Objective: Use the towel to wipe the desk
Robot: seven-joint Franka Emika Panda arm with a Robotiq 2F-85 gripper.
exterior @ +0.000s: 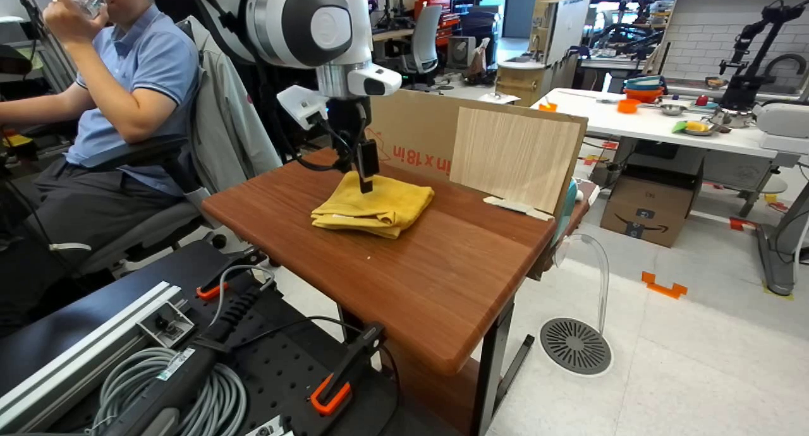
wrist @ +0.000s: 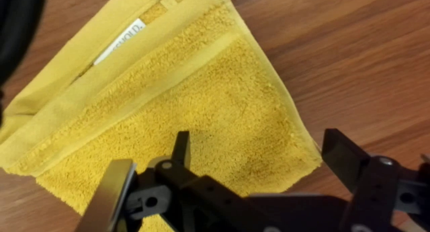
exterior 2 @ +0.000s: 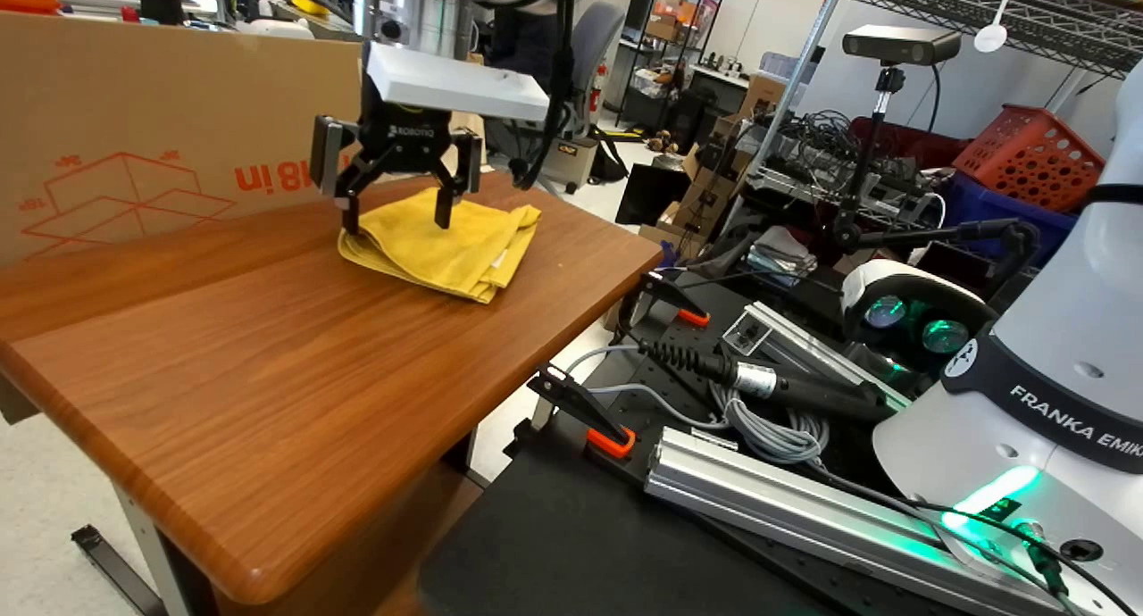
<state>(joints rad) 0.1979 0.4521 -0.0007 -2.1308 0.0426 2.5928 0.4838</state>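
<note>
The mustard-yellow folded towel point(exterior: 401, 202) lies rumpled on the reddish-brown desk point(exterior: 442, 284), toward one end; both also show in an exterior view, towel point(exterior 2: 464, 250) and desk point(exterior 2: 268, 375). My gripper point(exterior 2: 397, 223) points down at the towel, jaws wide open with nothing held. In the wrist view, the gripper point(wrist: 257, 134) has one finger over the towel point(wrist: 201, 101) and the other just past its corner, over bare desk point(wrist: 352, 57). The towel corner lies between the fingers. I cannot tell whether the fingertips touch the towel. A white label shows on its folded edge.
A cardboard sheet point(exterior: 417, 123) stands along one desk edge, with a wood-look panel point(exterior: 515, 158) on it. A person point(exterior: 133, 88) sits close to the desk's end. A black mounting table point(exterior 2: 625, 527) with clamps, cables and the robot base point(exterior 2: 1009, 473) adjoins the opposite side.
</note>
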